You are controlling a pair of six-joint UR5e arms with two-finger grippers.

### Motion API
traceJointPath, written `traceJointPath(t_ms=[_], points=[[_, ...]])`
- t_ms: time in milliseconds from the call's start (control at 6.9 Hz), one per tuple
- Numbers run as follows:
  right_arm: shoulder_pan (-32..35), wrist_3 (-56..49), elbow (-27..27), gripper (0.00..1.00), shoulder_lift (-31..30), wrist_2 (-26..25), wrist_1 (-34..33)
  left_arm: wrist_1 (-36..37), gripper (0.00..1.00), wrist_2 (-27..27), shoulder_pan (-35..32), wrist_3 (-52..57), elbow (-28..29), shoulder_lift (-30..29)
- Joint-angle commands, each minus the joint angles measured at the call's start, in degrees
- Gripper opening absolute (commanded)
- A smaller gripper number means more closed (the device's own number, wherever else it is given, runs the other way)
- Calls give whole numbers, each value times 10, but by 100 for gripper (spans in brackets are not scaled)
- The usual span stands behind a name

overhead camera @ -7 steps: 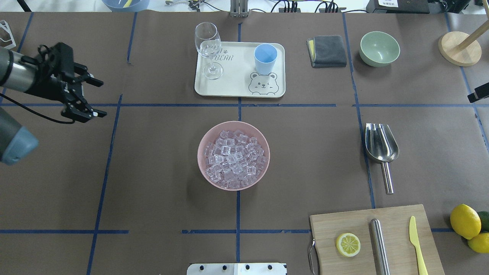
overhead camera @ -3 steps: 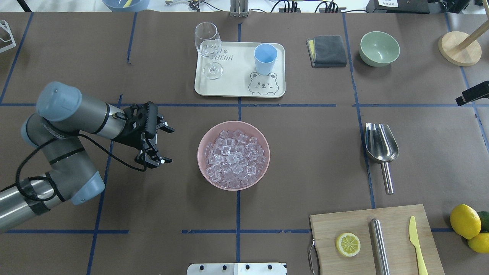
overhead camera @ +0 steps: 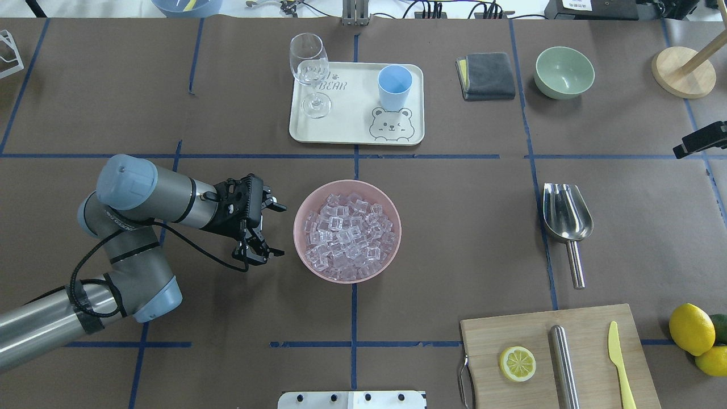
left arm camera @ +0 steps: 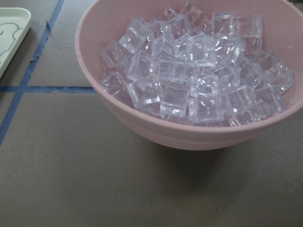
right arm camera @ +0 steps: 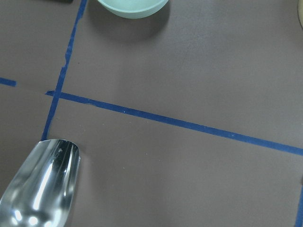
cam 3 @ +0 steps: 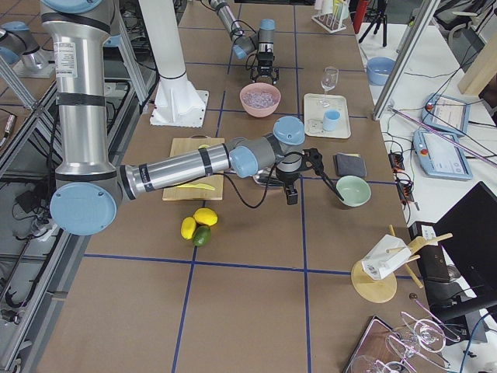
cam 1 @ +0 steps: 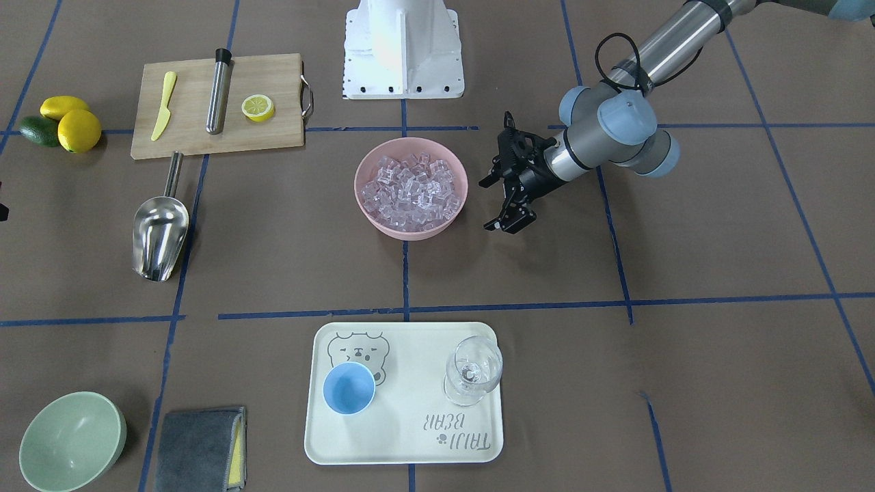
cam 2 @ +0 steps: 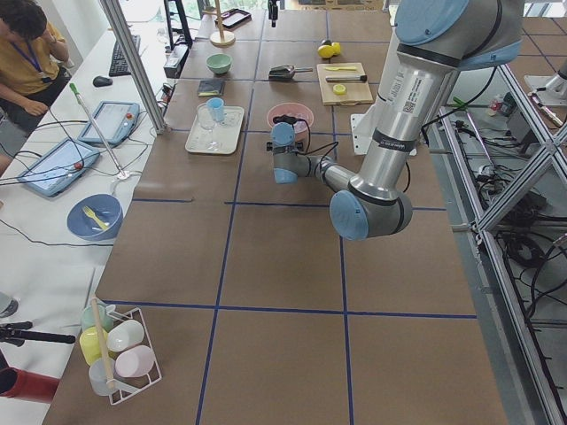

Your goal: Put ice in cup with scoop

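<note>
The ice is heaped in a pink bowl at the table's middle, so we see only the top cubes. The scoop lies flat on the table well to the bowl's right, handle toward the robot. In the right wrist view only its mouth shows, cut off at the lower-left corner. The cup stands upright on a cream tray beyond the bowl, near a stemmed glass. The left gripper hovers just beside the bowl's left rim, its 2 fingers spread wide with nothing between them. The right gripper is small in the side view and cut off at the overhead view's right edge. It is wide open.
</note>
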Motion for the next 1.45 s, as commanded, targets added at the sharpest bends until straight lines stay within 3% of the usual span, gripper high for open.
traceJointPath(t_ms=[0, 290, 725, 1014, 1304], points=[[-23, 48, 19, 100, -2, 0, 0, -37, 100, 1, 15, -36, 13, -8], [-68, 156, 60, 100, -8, -5, 0, -38, 100, 2, 15, -38, 16, -14], [-216, 350, 146, 100, -51, -117, -1, -38, 100, 2, 15, -37, 18, -14], [-320, 490, 143, 100, -51, -195, 33, -38, 100, 3, 17, -37, 20, -14], [-376, 526, 137, 94, -51, -215, 40, -38, 100, 3, 17, -37, 20, -15]])
